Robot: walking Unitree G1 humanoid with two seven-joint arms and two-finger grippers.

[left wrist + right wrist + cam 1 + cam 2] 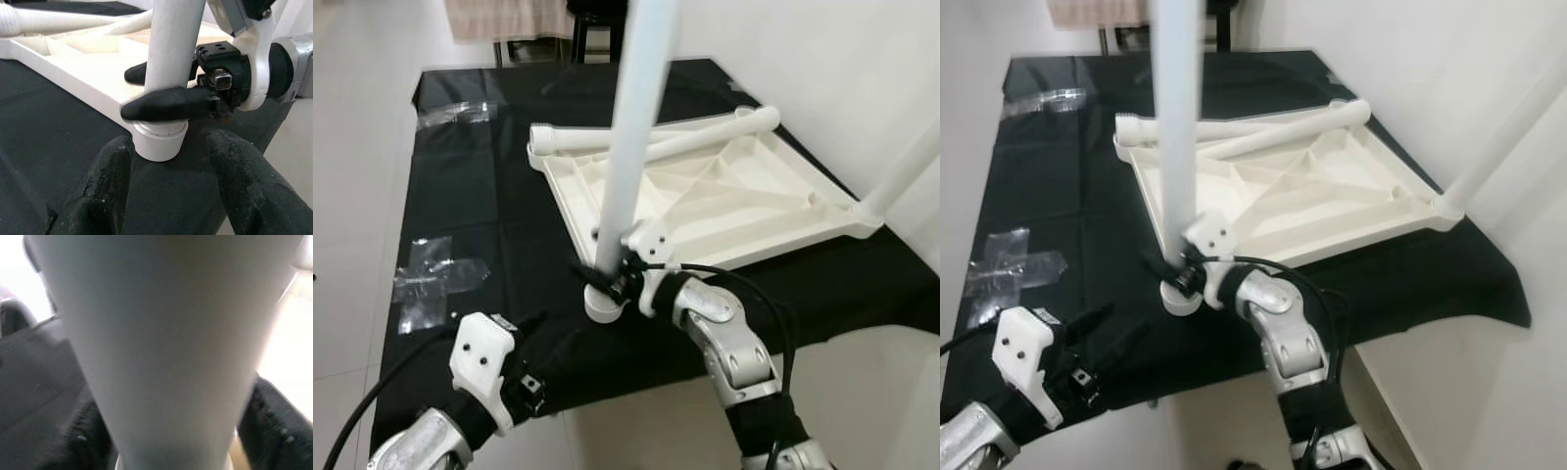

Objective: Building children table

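Observation:
A white children's table top lies upside down on a black cloth, ribs facing up. One white leg stands upright in the near corner socket. My right gripper is shut on that leg just above the socket, its black fingers pressed on either side. In the right wrist view the leg is very close. A second leg rises from the right corner. Two loose legs lie across the top's far edge. My left gripper is open, low and left of the socket, pointing at it.
Strips of clear tape lie on the cloth at the left, and another strip lies at the far left corner. A white wall runs close along the right side. A dark stool stands beyond the far end. The cloth's near edge drops to pale floor.

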